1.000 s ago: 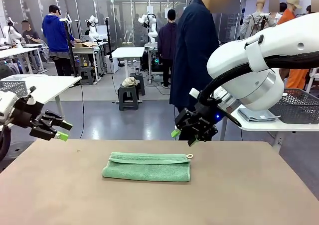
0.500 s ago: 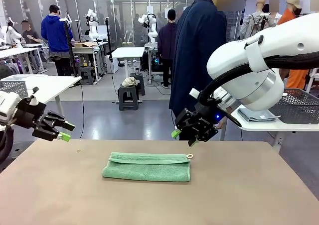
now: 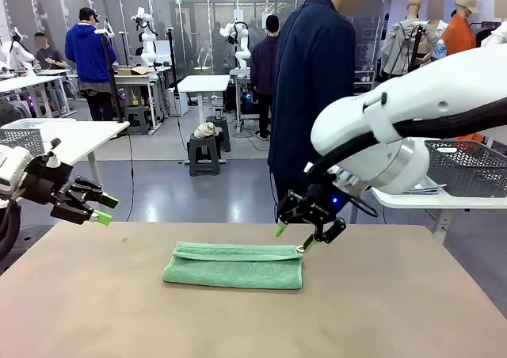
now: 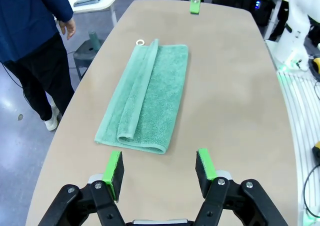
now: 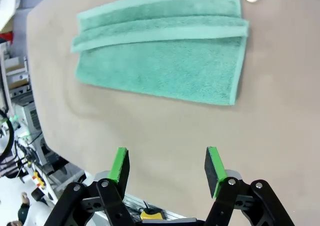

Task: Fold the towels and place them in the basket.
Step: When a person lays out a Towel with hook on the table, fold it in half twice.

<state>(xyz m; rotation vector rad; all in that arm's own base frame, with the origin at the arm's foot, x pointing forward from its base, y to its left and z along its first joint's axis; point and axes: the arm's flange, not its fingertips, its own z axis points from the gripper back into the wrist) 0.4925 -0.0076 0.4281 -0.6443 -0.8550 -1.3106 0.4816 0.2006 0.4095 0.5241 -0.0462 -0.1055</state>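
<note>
The towel [image 3: 234,265] lies folded in a long strip on the table [image 3: 396,310], about the middle, somewhat closer to the far edge. Its long axis runs left to right, along that edge. The right gripper [image 3: 294,238] hangs with its fingers open, holding nothing, well above the towel's right end, near the far corner with the loop [image 3: 302,249]. The left gripper [image 3: 104,210], also open and empty, is over the left edge, well apart from the towel. I think the right arm is nearer for the next grasp.
</note>
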